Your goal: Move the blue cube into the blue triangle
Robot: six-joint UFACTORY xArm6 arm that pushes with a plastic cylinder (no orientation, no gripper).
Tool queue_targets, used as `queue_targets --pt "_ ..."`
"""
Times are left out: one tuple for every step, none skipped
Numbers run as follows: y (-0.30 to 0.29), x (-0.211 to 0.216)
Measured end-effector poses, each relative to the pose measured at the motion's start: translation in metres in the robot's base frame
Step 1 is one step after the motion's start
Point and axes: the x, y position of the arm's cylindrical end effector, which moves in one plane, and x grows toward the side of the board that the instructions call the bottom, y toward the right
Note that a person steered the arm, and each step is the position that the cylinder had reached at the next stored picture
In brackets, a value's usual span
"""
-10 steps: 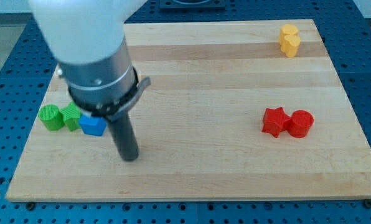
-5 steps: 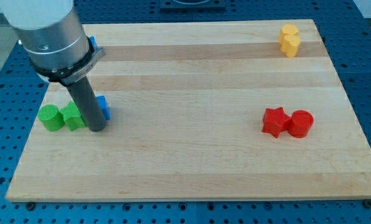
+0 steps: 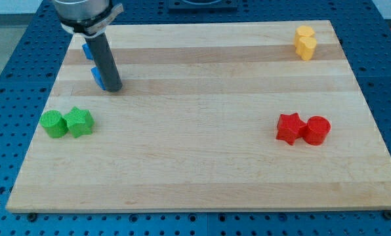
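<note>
My tip (image 3: 113, 88) stands near the board's upper left. The blue cube (image 3: 98, 78) is mostly hidden behind the rod; only its left edge shows, touching the rod just left of the tip. A second blue block, the blue triangle (image 3: 88, 50), shows as a sliver higher up, left of the rod and a short way above the cube. Its shape cannot be made out.
A green cylinder (image 3: 52, 123) and a green star (image 3: 80, 122) touch at the view's left. A red star (image 3: 289, 128) and a red cylinder (image 3: 317, 130) touch at the right. Two yellow blocks touch at the top right. The board's left edge (image 3: 59, 72) is near.
My tip has moved up the view, from beside the green blocks to the upper left. The blue cube has been pushed up with it, away from the green star and close to the other blue block.
</note>
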Motion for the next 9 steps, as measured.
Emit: queue_targets --pt "0.0 0.01" --pt "-0.006 0.03" --pt "-0.022 0.025" --pt "-0.022 -0.01" --pt "-0.022 -0.026" --pt "-0.022 -0.033" --pt "-0.022 -0.037" --pt "-0.022 -0.037" --pt "-0.022 -0.039"
